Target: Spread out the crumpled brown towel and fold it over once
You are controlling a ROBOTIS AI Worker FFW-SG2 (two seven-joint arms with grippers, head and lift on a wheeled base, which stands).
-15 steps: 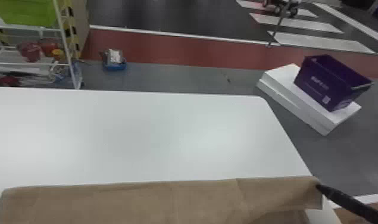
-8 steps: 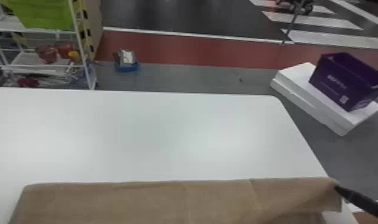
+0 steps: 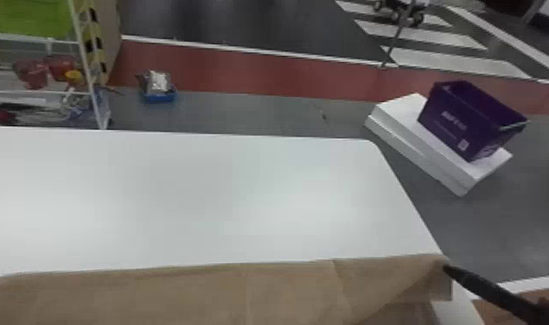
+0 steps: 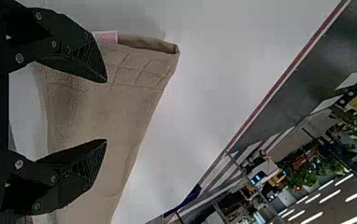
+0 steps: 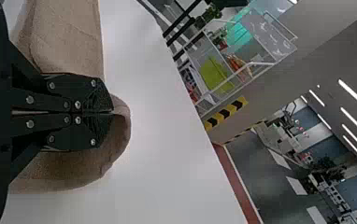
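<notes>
Right gripper (image 3: 445, 268) is pinching the brown towel (image 3: 199, 298) at its far right corner, near the table's (image 3: 243, 186) edge; the left gripper (image 4: 106, 111) is gaping wide, with cloth lying beyond its fingers, contact being unclear. Closed fingertips are hiding the pinched bit, and the head view's bottom edge is cutting off the towel's near side. Compared with the preceding head view, towel and table are appearing farther left together.

The left claw (image 4: 106, 111) gapes wide while the right claw (image 3: 447, 269) is pinched together.
</notes>
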